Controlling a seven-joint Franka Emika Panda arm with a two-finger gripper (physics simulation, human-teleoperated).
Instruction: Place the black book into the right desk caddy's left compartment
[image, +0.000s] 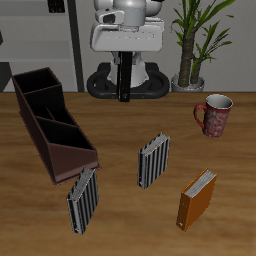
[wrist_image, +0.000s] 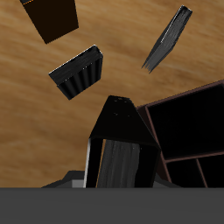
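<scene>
My gripper (image: 122, 68) hangs at the table's back, close to the robot's base, and is shut on the black book (image: 122, 90), which it holds upright above the table. In the wrist view the black book (wrist_image: 122, 140) fills the middle, with its white page edge showing along one side. The right desk caddy (image: 38, 120), a long dark maroon box with partitions, lies on the table at an angle, well away from the gripper. One end of the right desk caddy (wrist_image: 188, 131) shows beside the held book in the wrist view. My fingertips are hidden there.
Two grey-and-black striped books stand on the table: one (image: 153, 161) in the middle and one (image: 82, 199) near the caddy's front end. An orange book (image: 197, 199) stands near the front edge. A patterned mug (image: 214, 114) and a potted plant (image: 192, 45) are farther back.
</scene>
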